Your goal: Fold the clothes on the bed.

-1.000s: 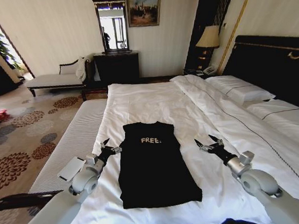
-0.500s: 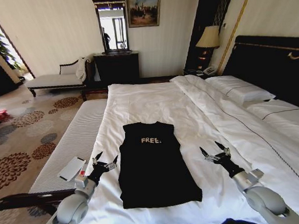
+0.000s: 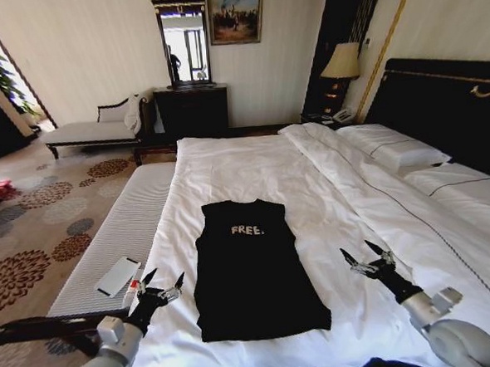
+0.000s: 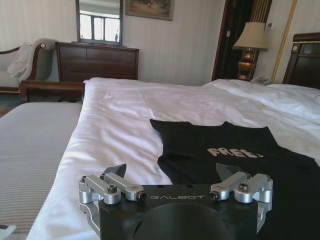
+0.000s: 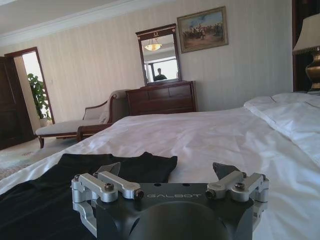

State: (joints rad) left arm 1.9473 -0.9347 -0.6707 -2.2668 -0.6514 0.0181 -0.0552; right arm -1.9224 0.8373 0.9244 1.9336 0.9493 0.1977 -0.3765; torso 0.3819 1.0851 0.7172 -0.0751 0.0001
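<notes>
The clothes, one black T-shirt point(image 3: 254, 270) with white "FREE." lettering, lie flat on the white duvet of the bed point(image 3: 252, 166), collar towards the far end. Its long sides run nearly straight. My left gripper point(image 3: 162, 282) hovers open just off the shirt's left edge, over the duvet's side. To the right of the shirt, with a strip of bare duvet between, my right gripper point(image 3: 355, 249) is also open. The left wrist view has the left gripper point(image 4: 171, 172) open before the shirt point(image 4: 235, 150). The right wrist view has the right gripper point(image 5: 167, 170) open beside the shirt point(image 5: 130, 164).
A grey padded bench point(image 3: 122, 220) runs along the bed's left side, with a flat white object point(image 3: 117, 276) on it. Pillows point(image 3: 393, 148) and a dark headboard point(image 3: 448, 104) lie at the right. A dresser point(image 3: 192, 110), a chaise longue point(image 3: 92, 130) and a lamp point(image 3: 341, 61) stand beyond.
Both arms have drawn back towards me, staying open on either side of the shirt. The shirt has not moved.
</notes>
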